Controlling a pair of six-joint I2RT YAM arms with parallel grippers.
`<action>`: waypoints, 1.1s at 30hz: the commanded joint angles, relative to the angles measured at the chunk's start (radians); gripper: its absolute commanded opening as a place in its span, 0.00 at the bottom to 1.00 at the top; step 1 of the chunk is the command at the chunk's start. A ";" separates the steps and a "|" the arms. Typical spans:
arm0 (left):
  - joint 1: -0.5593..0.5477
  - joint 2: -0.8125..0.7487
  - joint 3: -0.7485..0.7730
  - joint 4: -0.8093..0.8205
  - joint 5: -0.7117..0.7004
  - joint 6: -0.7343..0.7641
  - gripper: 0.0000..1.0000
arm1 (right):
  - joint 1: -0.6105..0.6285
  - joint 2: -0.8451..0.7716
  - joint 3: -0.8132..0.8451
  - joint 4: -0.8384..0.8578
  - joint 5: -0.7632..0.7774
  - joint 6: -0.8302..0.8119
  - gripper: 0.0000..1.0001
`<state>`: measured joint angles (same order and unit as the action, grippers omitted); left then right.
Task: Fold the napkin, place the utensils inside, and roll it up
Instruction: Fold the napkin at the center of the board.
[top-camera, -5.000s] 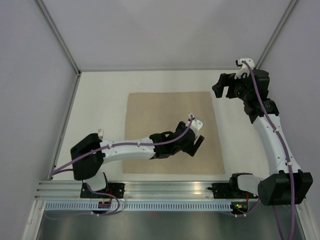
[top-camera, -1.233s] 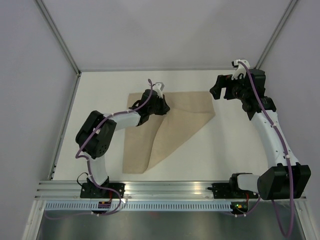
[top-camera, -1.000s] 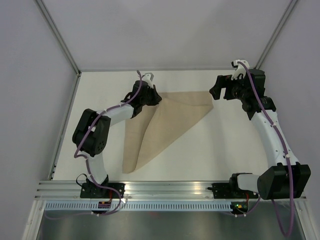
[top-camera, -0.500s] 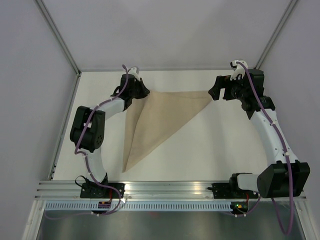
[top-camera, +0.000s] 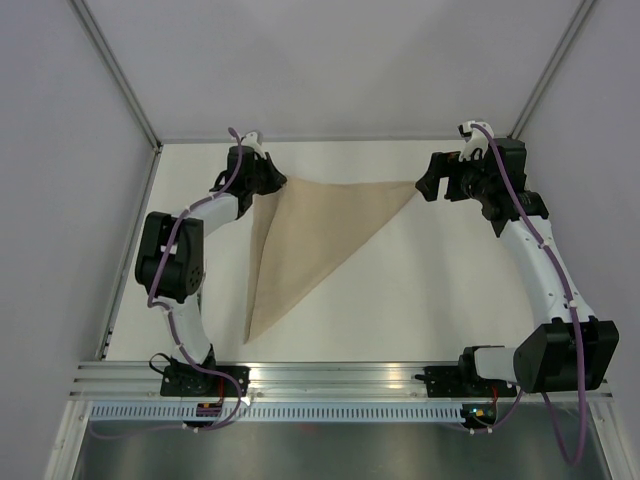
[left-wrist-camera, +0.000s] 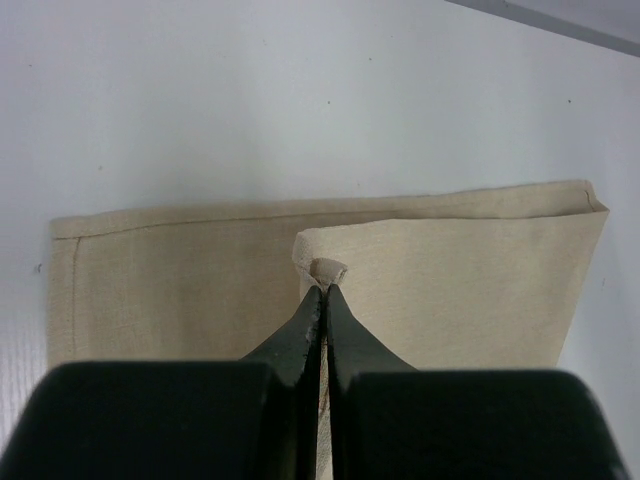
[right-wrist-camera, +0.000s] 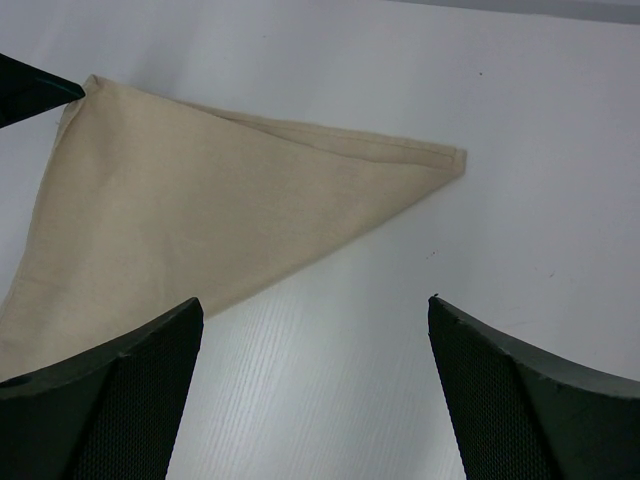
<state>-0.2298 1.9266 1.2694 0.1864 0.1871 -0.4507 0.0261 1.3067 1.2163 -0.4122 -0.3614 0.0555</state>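
At the far left of the desk (top-camera: 450, 290), our left end effector (left-wrist-camera: 322, 290) is clamped tight on one corner of the napkin (top-camera: 310, 235), which lies folded into a triangle with its long edge running from the near left to the far right. In the left wrist view the pinched corner belongs to the upper layer and sits a little inside the hemmed edge of the layer beneath.

Our right end effector (right-wrist-camera: 312, 305) hangs with its jaws wide apart just beside the triangle's far-right tip, gripping nothing.

We judge the cloth light, soft and limp. It should drape and crease wherever it is lifted, and its two layers will probably slide over each other if dragged. Corners and hemmed edges look like the surest places to take hold, with a thin pinch that gathers both layers. We see no fork in any view.
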 joint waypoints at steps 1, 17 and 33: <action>0.020 -0.012 -0.007 0.039 0.023 -0.045 0.02 | -0.002 0.002 0.022 -0.017 0.004 0.015 0.98; 0.075 -0.015 -0.051 0.070 0.034 -0.065 0.02 | -0.003 0.011 0.020 -0.022 -0.013 0.017 0.98; 0.119 0.000 -0.053 0.079 0.049 -0.072 0.02 | -0.003 0.019 0.020 -0.023 -0.022 0.015 0.98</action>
<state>-0.1253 1.9266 1.2160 0.2192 0.2169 -0.4820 0.0261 1.3216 1.2163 -0.4202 -0.3866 0.0559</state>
